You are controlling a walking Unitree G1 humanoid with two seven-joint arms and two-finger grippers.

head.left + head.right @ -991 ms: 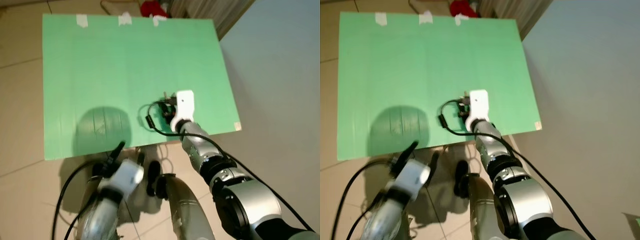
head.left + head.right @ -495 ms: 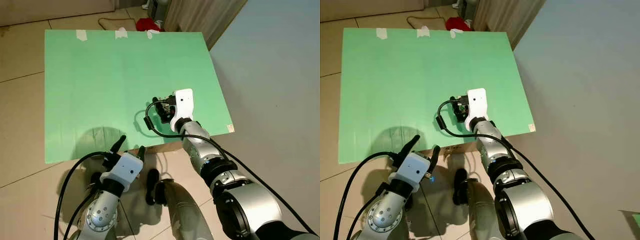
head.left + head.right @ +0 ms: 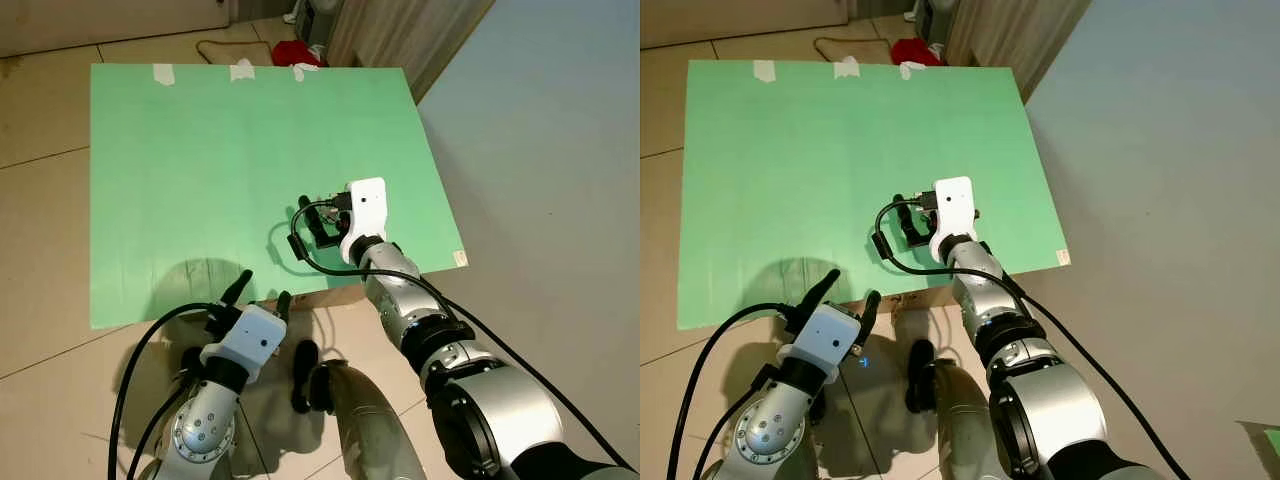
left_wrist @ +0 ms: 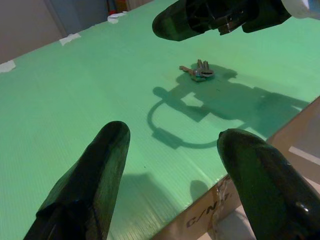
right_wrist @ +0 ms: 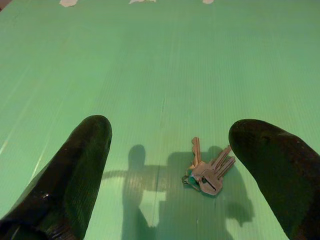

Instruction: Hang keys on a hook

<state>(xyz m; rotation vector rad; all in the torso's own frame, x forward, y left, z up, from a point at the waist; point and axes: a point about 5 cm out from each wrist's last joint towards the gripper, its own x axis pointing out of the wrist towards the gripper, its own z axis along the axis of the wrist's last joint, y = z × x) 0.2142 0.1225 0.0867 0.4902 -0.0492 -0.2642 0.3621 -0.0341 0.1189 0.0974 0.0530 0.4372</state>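
The keys (image 5: 205, 173) lie flat on the green board (image 3: 200, 160), low and right of centre in the right wrist view. The right gripper (image 5: 200, 150) hovers just above them, fingers spread wide. The left gripper (image 3: 262, 293), at the board's near edge, is also spread apart.

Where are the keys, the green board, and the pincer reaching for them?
keys (image 5: 206, 175), right wrist view, on the bunched heads.
green board (image 3: 200, 160), left eye view, bare middle.
right pincer (image 5: 170, 165), right wrist view, between its fingertips.
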